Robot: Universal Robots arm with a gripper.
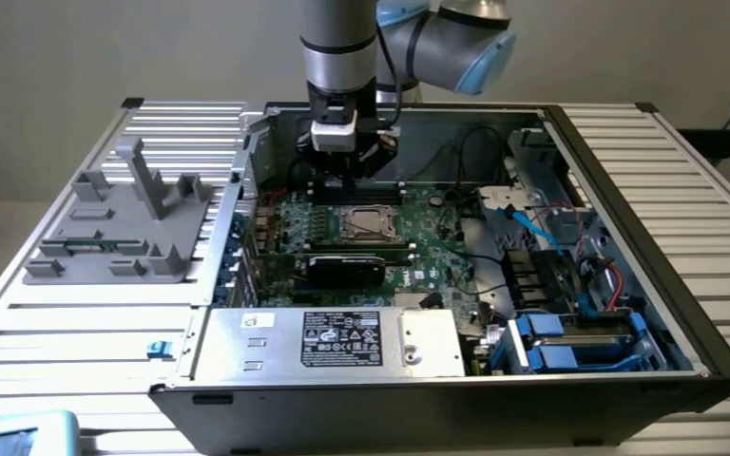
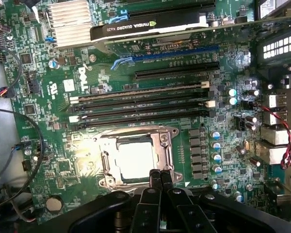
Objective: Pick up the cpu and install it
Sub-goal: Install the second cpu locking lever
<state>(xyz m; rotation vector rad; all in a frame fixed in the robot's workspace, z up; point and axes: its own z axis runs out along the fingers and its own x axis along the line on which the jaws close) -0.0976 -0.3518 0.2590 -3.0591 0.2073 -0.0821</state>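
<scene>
Ribbed aluminium slats form the counter (image 1: 73,323), and on it stands an open black computer case (image 1: 669,313) with its green motherboard (image 2: 63,160) exposed. The cpu, a small flat square chip with a pale shiny metal top (image 2: 135,159), lies inside the metal-framed socket (image 2: 164,145) on that board, seen also from outside (image 1: 364,224). The black two-fingered claw (image 2: 161,175) hangs just beside the socket's edge with its fingers pressed together, holding nothing.

Handling, as judged: the chip looks light, rigid and smooth-topped — likely slippery under a pinch and fragile on its underside. The opposite side edges appear the sound place to take hold, never the contact face.

Not determinable: whether the chip is fully seated or merely resting in the socket — glare whitens its top and hides any marking. The retention frame's latch state is unclear. In the exterior view the claw tips show below the arm's wrist. A grey plastic fixture (image 1: 124,228) sits on the counter to the exterior view's left.
</scene>
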